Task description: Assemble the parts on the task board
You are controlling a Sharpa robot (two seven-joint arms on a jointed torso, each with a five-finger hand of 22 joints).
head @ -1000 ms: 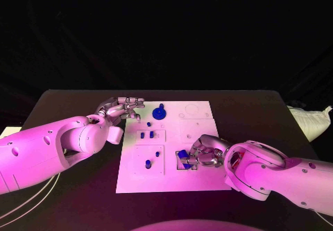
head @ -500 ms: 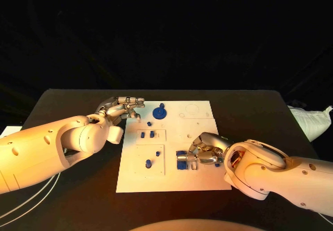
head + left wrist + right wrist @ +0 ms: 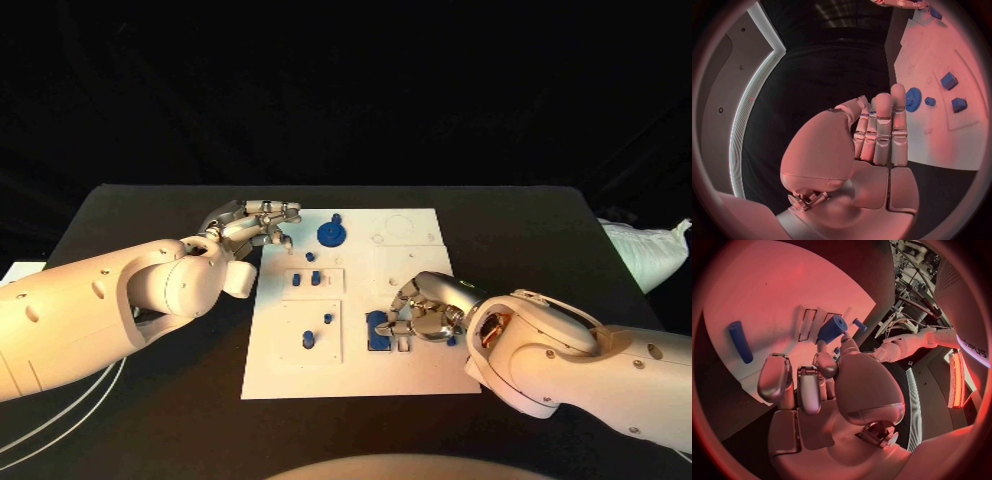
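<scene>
The white task board (image 3: 411,375) lies mid-table. My right hand (image 3: 427,309) rests over its near right part and pinches a blue part (image 3: 378,330) between thumb and a finger, right at the board's slots. The right wrist view shows that part (image 3: 831,329) at the fingertips, beside dark slots (image 3: 807,322), with a blue cylinder (image 3: 740,341) lying loose on the board. My left hand (image 3: 257,222) hovers at the board's far left corner, fingers straight and holding nothing. A blue gear (image 3: 330,235) sits close to it; the gear (image 3: 912,98) shows just beyond the fingers (image 3: 881,131).
Several small blue parts stand on the board's left panels, such as a peg (image 3: 310,257), a pair (image 3: 297,281) and an oval piece (image 3: 307,340). A white bag (image 3: 642,250) lies at the table's right edge. Cables (image 3: 58,420) run off the near left.
My right hand has tipped the blue part from a slant to more upright. The left hand has not moved.
</scene>
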